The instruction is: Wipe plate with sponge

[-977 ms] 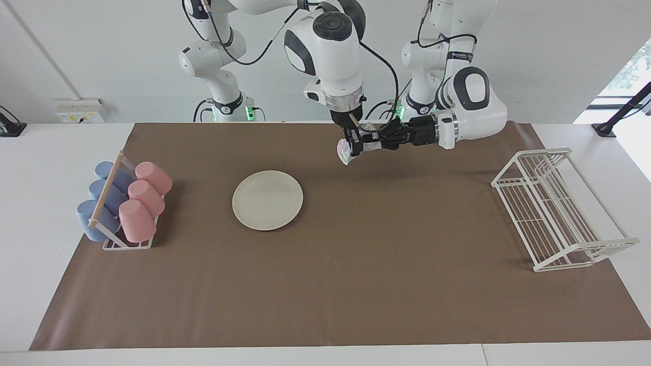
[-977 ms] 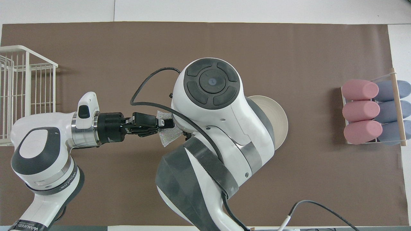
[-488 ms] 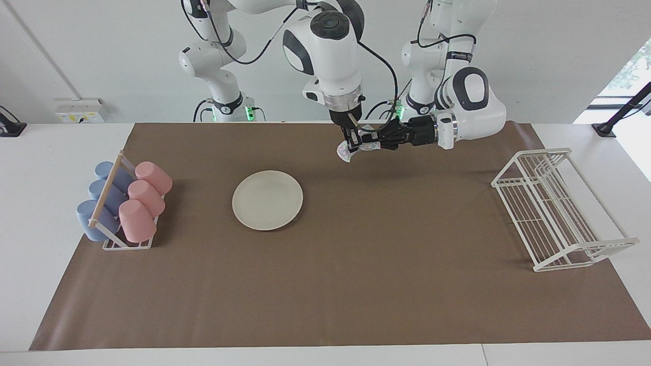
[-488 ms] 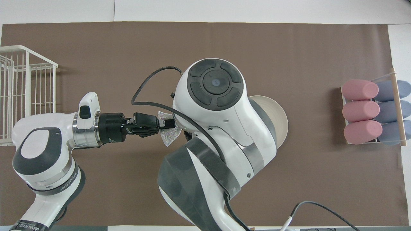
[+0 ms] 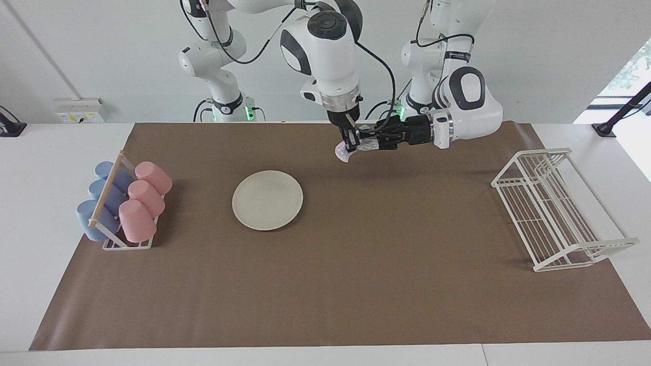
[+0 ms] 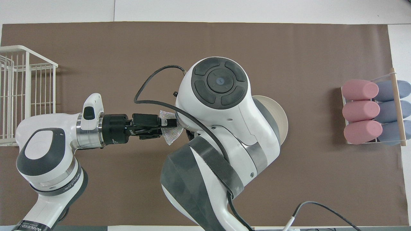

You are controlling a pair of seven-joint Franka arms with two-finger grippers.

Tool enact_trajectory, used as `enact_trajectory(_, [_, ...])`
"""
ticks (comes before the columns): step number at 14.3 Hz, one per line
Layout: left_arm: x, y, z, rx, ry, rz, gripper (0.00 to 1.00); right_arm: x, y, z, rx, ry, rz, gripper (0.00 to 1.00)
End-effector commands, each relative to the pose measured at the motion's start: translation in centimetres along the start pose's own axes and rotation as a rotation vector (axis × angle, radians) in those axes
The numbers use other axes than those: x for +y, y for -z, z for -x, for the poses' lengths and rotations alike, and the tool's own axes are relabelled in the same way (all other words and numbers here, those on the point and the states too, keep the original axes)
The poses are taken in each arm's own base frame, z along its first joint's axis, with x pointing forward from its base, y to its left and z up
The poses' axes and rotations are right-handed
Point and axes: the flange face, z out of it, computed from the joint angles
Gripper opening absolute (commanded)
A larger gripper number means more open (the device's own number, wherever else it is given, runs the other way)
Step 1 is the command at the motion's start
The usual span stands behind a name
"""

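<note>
At the right arm's end of the table (image 5: 51, 178), near the end edge of the brown mat (image 5: 356, 284), stood a small cup rack (image 5: 127, 245). It held three pink cups (image 5: 145, 201) and three blue cups (image 5: 101, 203), all lying on their sides.

Next came the plate (image 5: 267, 200). It lay flat on the mat, well apart from the cup rack and roughly midway between the mat's edge by my bases and its outer edge. Nothing touched it. From overhead my right arm covered most of it, and only one curved part of its rim showed.

My right gripper (image 5: 351, 145) pointed straight down over the mat, about midway between the edge by my bases and the outer edge, and toward the middle of the table's length. It was pressed together on the sponge (image 5: 345, 151), which was in the air and clear of the mat. Its loose silvery corner drooped below the tips, and it was well apart from the plate.

My left gripper (image 5: 367, 141) reached in level from the left arm's end. Its tip met the same sponge just beside my right gripper. I could not tell whether it was spread or pinching.

Near the mat's end edge at the left arm's end stood a white wire dish rack (image 5: 559, 213).
</note>
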Motion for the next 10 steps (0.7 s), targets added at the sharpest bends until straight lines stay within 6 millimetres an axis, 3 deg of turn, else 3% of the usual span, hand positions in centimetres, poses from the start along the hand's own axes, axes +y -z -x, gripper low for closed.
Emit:
enact_trajectory(1, [0.2, 0.7, 0.5, 0.03, 0.022, -0.003, 1.0, 0.0, -0.7, -3.3, -0.005, -0.008, -0.021, 0.0])
enact_trajectory(3, [0.7, 2.2, 0.1, 0.043, 0.042, -0.117, 1.0, 0.2, -3.3, -8.2, -0.006, 0.001, -0.053, 0.0])
enact_trajectory(6, [3.1, 3.8, -0.4, 0.051, 0.076, -0.305, 1.0, 2.1, -8.2, -16.0, 0.009, 0.053, -0.132, 0.0])
enact_trajectory(8, [4.9, 5.4, -0.9, 0.073, 0.083, -0.415, 1.0, 3.2, -10.7, -18.5, 0.025, 0.093, -0.114, 0.0])
enact_trajectory(10, [6.6, 6.6, -1.0, 0.083, 0.059, -0.559, 1.0, 3.6, -11.9, -20.7, 0.036, 0.104, -0.102, 0.0])
